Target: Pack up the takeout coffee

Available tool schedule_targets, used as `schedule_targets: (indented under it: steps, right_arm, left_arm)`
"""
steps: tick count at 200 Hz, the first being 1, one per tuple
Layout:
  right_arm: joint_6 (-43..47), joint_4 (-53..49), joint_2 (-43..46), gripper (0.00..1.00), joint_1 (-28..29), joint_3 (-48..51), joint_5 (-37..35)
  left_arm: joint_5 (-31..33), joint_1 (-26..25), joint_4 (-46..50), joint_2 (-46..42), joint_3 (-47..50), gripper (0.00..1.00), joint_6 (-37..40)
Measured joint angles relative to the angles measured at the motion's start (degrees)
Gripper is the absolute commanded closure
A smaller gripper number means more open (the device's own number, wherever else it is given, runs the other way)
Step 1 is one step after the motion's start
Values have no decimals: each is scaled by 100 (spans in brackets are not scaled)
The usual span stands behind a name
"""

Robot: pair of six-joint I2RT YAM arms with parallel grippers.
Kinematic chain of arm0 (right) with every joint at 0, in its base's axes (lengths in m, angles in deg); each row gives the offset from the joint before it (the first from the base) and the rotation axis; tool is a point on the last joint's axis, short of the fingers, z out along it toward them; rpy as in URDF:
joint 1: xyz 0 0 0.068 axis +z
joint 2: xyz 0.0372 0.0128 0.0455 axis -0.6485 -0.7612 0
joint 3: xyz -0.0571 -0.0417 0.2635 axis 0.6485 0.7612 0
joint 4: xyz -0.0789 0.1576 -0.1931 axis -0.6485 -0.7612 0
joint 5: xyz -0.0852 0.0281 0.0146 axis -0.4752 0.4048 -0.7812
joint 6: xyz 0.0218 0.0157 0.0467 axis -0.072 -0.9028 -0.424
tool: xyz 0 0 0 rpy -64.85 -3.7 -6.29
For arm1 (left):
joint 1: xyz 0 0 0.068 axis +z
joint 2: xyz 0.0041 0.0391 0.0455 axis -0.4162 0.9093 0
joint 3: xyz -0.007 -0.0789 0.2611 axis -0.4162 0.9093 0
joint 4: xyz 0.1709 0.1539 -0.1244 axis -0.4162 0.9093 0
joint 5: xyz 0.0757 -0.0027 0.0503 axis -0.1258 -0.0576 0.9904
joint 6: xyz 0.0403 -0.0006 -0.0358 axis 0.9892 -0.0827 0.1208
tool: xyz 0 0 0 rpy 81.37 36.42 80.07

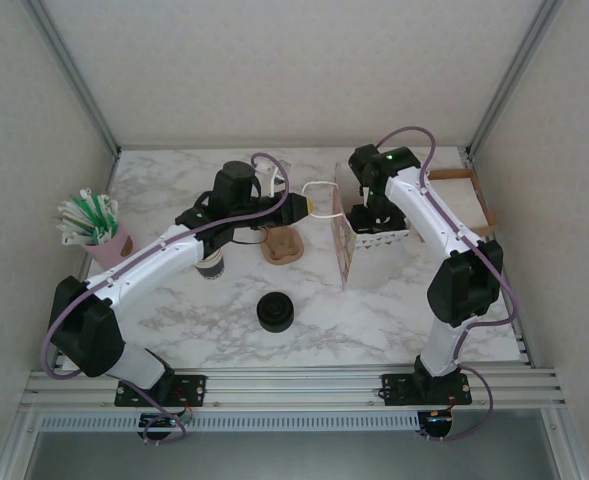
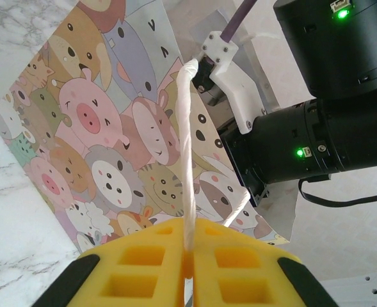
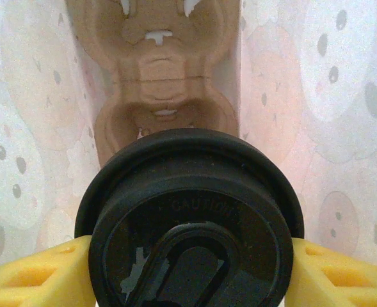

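Right, the left gripper (image 2: 189, 259) was clamped shut on the white handle (image 2: 188, 160) of the bag (image 2: 98, 147), the cord running straight up from between its yellow fingers. The bag, printed with cartoon animals, stood upright on the marble desk (image 1: 374, 320), over on the right side. The right gripper (image 3: 189, 272) was down inside the bag, its yellow fingers (image 3: 41, 275) pressed against either side of the coffee (image 3: 188, 211), gripping it at the black lid. The cup beneath was hidden. So the coffee was inside the bag, between the pale walls, over a brown carrier (image 3: 162, 96) on the bag's floor. Whether it was seated in a well, I couldn't tell. Out on the desk, a spare carrier (image 1: 282, 245) lay just left of the bag. A stack of cups (image 1: 211, 265) stood under the left arm, a low pile of lids (image 1: 274, 312) sat nearer the bases, and the straws (image 1: 94, 215) stood far left.
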Motion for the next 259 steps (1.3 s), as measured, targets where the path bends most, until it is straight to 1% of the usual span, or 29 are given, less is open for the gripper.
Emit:
schedule_targets:
  steps: [54,259]
  right_arm:
    - [7,-192,-2,34,0,-247,0]
    - [20,-164,-72,34,0,-247,13]
  left_arm:
    - [0,0,-2,0,0,90,0]
    - [2,0,0,-94,74,89,2]
